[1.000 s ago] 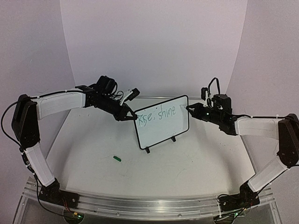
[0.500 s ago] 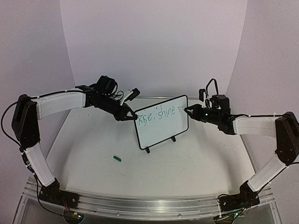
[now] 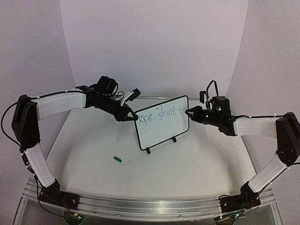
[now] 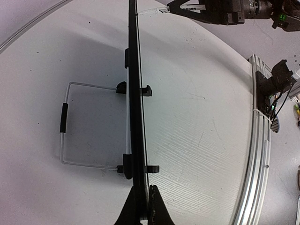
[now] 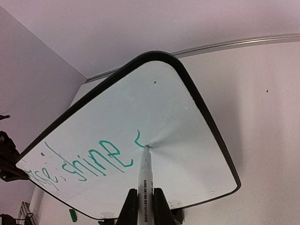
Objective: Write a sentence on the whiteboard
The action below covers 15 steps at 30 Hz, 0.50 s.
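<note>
We see right gripper (image 3: 189, 112) shifted left onto small black-framed white whiteboard (image 3: 161, 131), which stands mid white table (image 3: 201, 164). Jaws clamp white marker pen (image 5: 144, 176). Tip touches board, fresh curl starting beside thin green handwritten sentence (image 5: 93, 161). Left gripper (image 4: 142, 206) pinches board edge. We judge writing is continuing.

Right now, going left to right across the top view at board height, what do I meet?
left gripper, shut on the board's left edge → whiteboard bearing the sentence → right gripper, holding the marker.
</note>
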Each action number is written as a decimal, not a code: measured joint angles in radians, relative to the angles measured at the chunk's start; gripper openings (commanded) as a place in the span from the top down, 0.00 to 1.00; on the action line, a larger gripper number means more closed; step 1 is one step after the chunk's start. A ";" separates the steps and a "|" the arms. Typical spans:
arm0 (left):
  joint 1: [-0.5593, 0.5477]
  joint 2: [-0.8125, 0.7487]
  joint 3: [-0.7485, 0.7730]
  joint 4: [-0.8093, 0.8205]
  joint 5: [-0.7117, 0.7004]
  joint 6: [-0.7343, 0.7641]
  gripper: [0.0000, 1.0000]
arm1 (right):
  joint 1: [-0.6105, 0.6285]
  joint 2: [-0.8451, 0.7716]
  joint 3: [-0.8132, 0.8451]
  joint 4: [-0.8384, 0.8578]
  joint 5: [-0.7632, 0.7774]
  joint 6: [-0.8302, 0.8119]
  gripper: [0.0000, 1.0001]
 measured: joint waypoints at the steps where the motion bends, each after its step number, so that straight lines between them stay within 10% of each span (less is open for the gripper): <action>1: 0.000 0.000 0.000 0.000 0.000 0.000 1.00 | 0.000 0.000 0.000 -0.003 0.003 0.000 1.00; 15: 0.000 0.000 0.000 0.000 0.000 0.000 1.00 | 0.000 -0.002 0.001 -0.013 0.032 -0.001 1.00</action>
